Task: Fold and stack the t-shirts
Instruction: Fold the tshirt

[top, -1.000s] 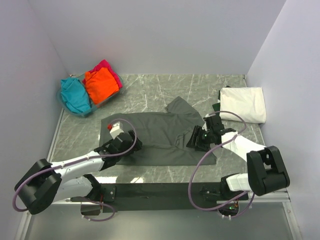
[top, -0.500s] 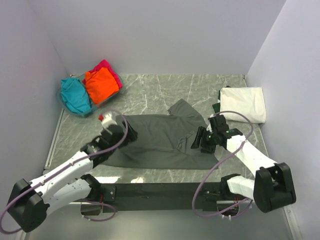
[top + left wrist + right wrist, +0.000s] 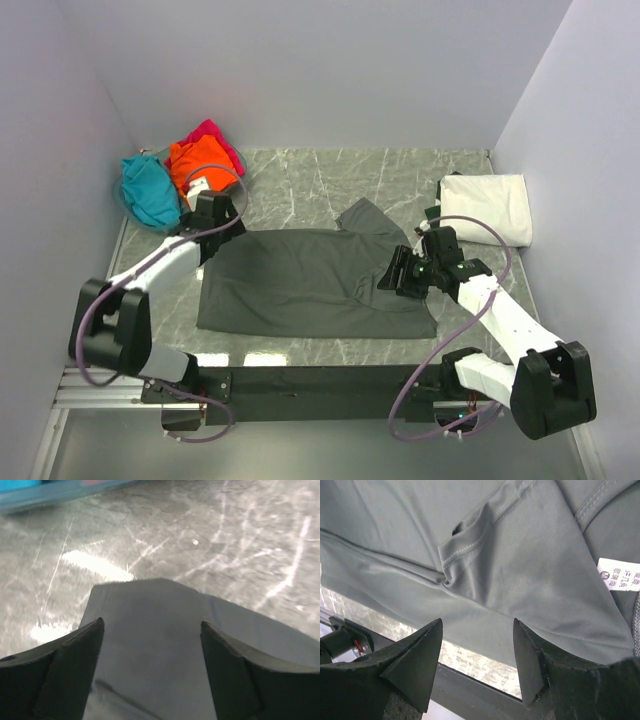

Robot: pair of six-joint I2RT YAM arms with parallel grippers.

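— Entry one, the dark grey t-shirt (image 3: 300, 285)?
— You have it spread flat in the middle of the marble table (image 3: 300, 180), with its white neck label (image 3: 618, 573) at its right end.
— Your left gripper (image 3: 152, 625)?
— Fingers apart, nothing held, over the shirt's far left corner.
— Your right gripper (image 3: 477, 625)?
— Fingers apart, nothing held, above the shirt's right side.
— Other stock?
— One white t-shirt (image 3: 487, 208), folded, far right. The orange t-shirt (image 3: 195, 165), teal t-shirt (image 3: 148, 190) and magenta t-shirt (image 3: 215, 135) are heaped in the blue bin (image 3: 30, 500), far left.

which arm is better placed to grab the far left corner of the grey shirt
Left. The left gripper is open right at that corner of the grey shirt. The right gripper, also open, is at the shirt's opposite end, by the neck label.
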